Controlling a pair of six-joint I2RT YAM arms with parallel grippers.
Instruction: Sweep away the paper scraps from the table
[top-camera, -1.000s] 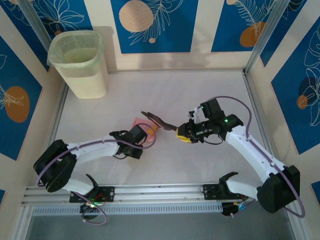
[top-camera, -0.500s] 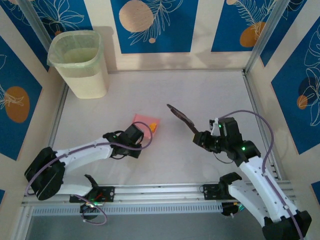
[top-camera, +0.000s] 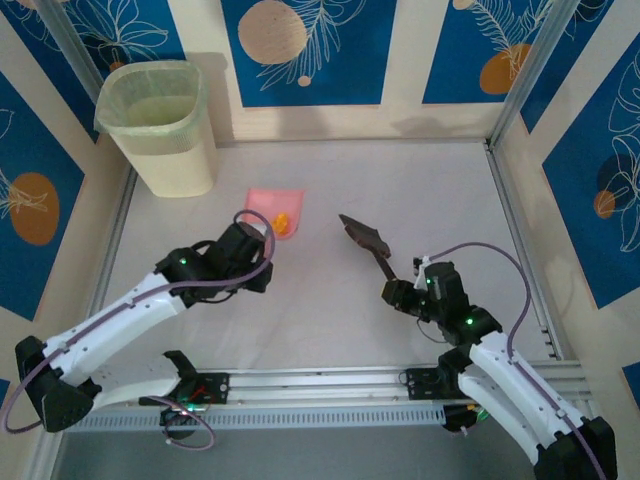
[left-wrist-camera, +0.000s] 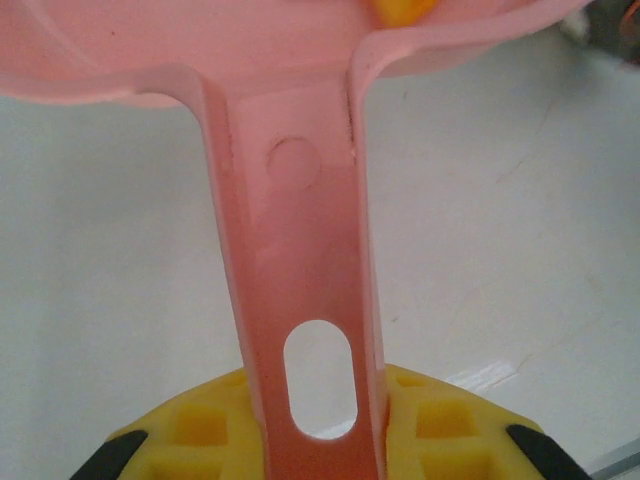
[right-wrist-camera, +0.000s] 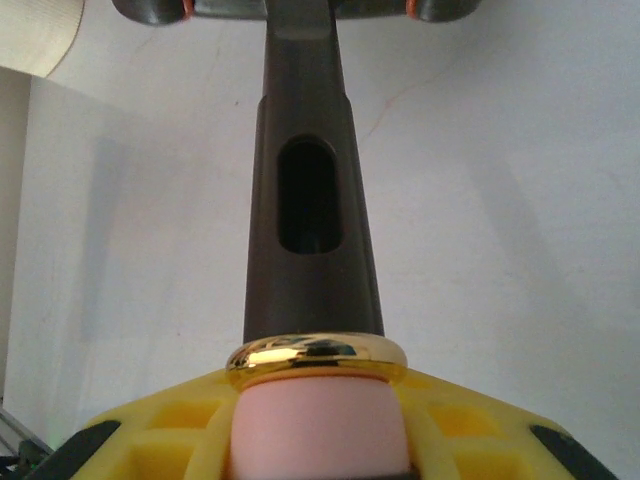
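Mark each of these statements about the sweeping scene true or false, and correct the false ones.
1. The left gripper is shut on the handle of the pink dustpan. True.
2. The dustpan holds nothing. False: an orange paper scrap lies in it.
3. The right gripper holds a dark brush by its handle. True.
4. The brush head touches the dustpan. False: they are apart, with bare table between them.
5. The waste bin stands in the far right corner. False: it stands in the far left corner.
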